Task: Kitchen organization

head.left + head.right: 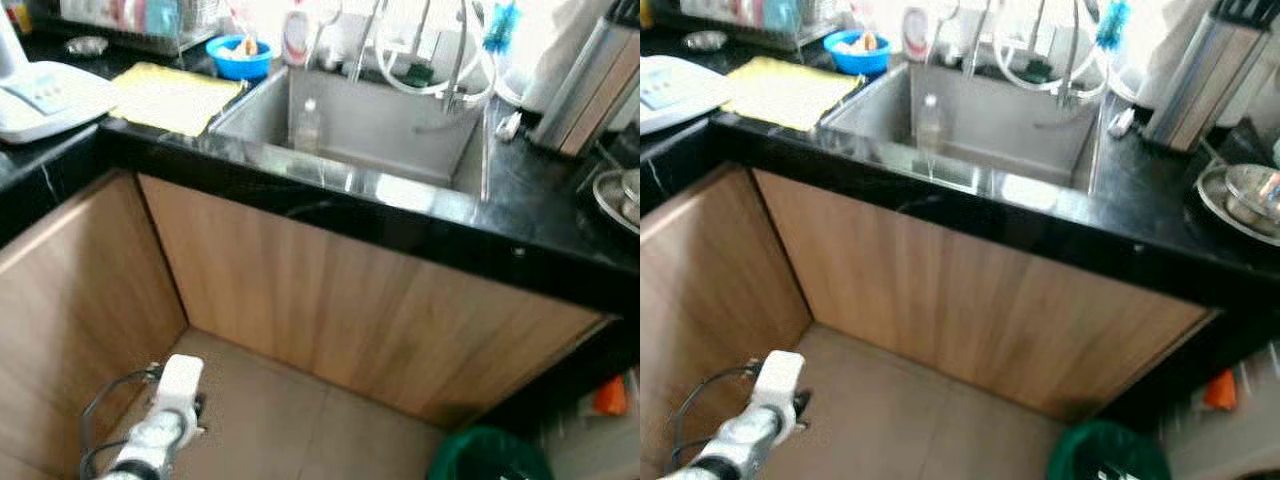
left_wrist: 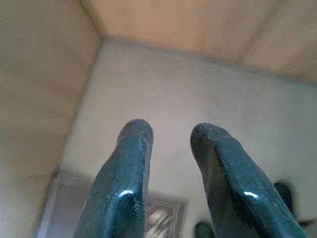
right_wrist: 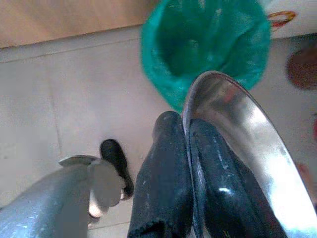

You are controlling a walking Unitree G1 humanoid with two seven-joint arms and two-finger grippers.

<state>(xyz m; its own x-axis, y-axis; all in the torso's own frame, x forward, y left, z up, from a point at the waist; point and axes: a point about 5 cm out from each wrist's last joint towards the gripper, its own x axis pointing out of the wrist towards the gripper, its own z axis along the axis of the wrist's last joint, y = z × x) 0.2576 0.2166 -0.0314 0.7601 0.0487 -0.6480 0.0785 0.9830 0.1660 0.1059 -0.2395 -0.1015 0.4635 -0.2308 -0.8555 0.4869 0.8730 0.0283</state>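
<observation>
Steel catches the light low at the robot's right side, where the right gripper (image 3: 187, 130) pinches the rim of a shiny metal plate (image 3: 233, 144) above the green-lined bin (image 3: 208, 44), probably carrying it to the sink (image 1: 380, 130) at twelve o'clock. At seven o'clock the left gripper (image 2: 171, 136) hangs slightly spread, holding nothing.

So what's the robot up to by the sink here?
It stands facing the kitchen sink, where a small bottle sits upright in the basin. Its right gripper is shut on the rim of a shiny metal plate, held low over the floor near a green-lined bin. The left gripper hangs open and empty above the floor tiles.
</observation>
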